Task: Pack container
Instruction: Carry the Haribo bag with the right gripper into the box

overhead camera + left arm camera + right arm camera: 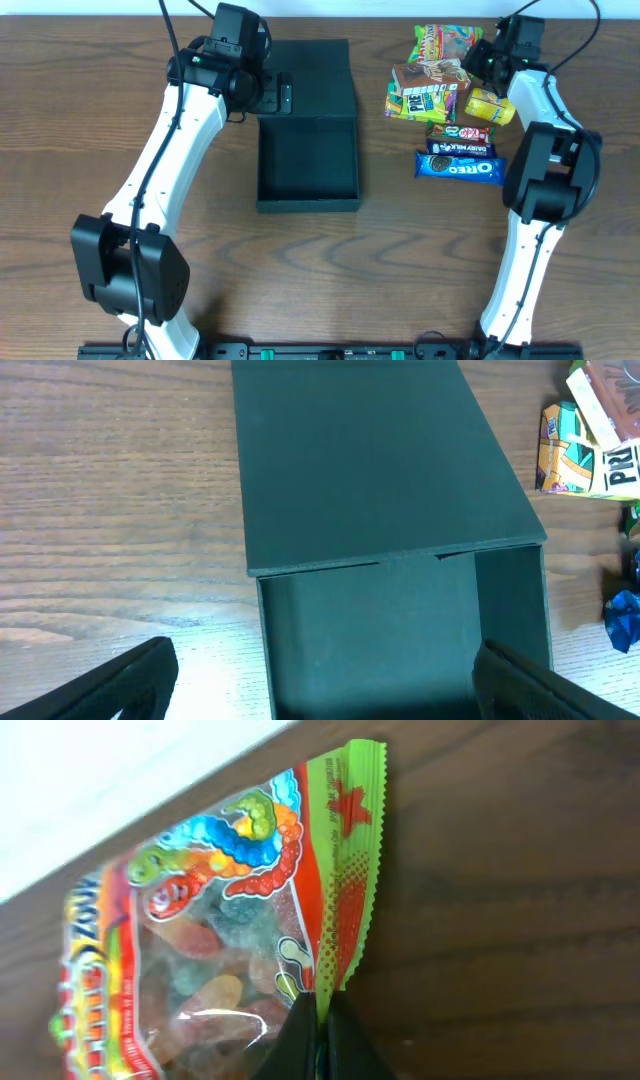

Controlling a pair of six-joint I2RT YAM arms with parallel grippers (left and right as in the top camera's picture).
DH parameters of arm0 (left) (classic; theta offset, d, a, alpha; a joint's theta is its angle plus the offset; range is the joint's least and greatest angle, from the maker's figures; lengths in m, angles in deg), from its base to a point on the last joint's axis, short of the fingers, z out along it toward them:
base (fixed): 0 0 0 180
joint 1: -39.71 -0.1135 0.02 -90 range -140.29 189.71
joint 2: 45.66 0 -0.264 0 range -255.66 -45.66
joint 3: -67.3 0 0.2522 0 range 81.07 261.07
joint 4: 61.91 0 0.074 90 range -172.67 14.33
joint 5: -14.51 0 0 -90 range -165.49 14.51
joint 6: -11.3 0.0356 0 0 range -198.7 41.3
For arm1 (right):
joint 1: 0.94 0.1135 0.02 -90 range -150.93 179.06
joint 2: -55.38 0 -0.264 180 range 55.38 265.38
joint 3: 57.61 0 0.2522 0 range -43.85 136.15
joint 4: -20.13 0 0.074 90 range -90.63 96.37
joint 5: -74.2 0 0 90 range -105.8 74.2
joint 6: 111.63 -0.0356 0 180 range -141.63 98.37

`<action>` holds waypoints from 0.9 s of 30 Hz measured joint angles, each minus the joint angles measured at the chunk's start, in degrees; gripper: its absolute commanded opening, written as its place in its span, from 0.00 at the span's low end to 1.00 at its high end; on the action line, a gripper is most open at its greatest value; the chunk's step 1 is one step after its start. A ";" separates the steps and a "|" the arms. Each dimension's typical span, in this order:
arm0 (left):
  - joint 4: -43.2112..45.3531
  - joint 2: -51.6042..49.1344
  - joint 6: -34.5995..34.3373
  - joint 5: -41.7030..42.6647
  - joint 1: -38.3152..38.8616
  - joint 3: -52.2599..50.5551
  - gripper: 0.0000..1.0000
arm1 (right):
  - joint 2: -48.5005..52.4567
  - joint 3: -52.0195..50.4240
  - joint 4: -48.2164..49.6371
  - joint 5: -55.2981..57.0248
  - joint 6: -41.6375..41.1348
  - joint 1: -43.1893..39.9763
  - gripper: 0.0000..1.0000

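While the left end effector gapes empty, the right end effector pinches the colourful plastic gummy bag, seemingly the first pick; next, lift it into the dark rectangular cardboard container.

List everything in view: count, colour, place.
container: one, dark teal-black, table centre, lid open
gummy worm bag: one, multicoloured, far right
brown packet: one, below the gummy bag
green-and-white packet: one, pile's left edge
yellow packet: one, pile's right
KitKat: one, red, mid-pile
Dairy Milk bar: one, purple, under the KitKat
Oreo pack: one, blue, nearest
table: one, brown wood
left fingers: open, over the container
right fingers: shut on the gummy bag's edge
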 measured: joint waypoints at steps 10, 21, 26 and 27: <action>-0.02 0.00 0.00 0.00 0.00 0.00 0.95 | -0.66 14.53 -16.96 -4.15 5.38 0.11 0.01; -0.02 0.00 0.00 -0.02 0.00 0.00 0.95 | -12.46 15.72 -27.93 -4.28 12.87 2.34 0.01; -0.02 0.00 0.02 -0.59 0.00 0.00 0.95 | -20.48 16.68 -32.13 -6.49 16.37 2.84 0.01; -0.02 0.00 0.02 -1.16 0.00 0.00 0.95 | -21.88 16.76 -33.33 -7.26 17.66 3.02 0.01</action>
